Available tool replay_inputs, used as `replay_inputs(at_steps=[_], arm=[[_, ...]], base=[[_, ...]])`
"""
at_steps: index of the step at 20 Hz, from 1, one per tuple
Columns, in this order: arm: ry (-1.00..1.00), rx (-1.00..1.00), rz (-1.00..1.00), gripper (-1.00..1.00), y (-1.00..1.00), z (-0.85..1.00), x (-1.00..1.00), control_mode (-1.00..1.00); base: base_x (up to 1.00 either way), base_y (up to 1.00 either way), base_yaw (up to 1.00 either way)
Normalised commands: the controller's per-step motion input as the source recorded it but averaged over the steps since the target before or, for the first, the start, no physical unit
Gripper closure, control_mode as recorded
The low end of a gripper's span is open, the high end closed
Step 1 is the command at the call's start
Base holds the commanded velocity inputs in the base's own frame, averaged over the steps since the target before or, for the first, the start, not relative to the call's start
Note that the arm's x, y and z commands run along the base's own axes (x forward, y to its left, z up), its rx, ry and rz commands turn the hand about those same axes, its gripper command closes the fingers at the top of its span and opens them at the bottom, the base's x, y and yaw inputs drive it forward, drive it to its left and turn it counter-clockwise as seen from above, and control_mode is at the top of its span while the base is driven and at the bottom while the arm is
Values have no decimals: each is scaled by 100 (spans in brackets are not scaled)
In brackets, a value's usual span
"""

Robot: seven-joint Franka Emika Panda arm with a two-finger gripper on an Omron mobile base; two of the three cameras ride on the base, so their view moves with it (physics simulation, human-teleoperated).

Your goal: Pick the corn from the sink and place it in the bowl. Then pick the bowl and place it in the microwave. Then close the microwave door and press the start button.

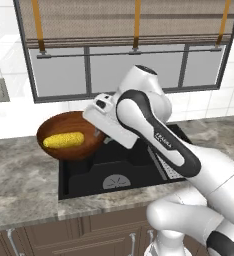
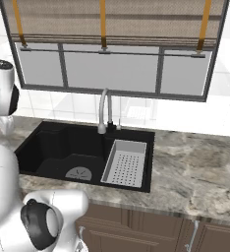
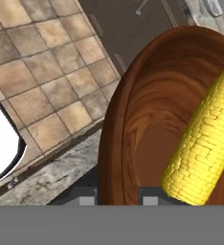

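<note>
Gripper [image 3: 117, 200] is clamped partway on the rim of the bowl [image 1: 56, 127], held raised at the left edge of the sink [image 1: 84, 172]. Corn [image 1: 64, 139] lies inside: first step complete. Microwave placement, door closing and start remain.

One corn [image 1: 63, 140], one bowl [image 1: 64, 150], one sink [image 2: 53, 147], one faucet [image 2: 105, 110], one strainer tray [image 2: 126, 162]
</note>
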Motion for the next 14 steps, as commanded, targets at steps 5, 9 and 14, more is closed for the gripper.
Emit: replay_inputs(at_steps=[5,9,14], arm=[[2,-12,-28,100,-76,68,-26,-100],[0,-18,-28,100,-83,47,-43,-100],[0,-4,-37,100,-85,59,-51,-100]], base=[[0,0,0],[0,0,0],[0,0,0]])
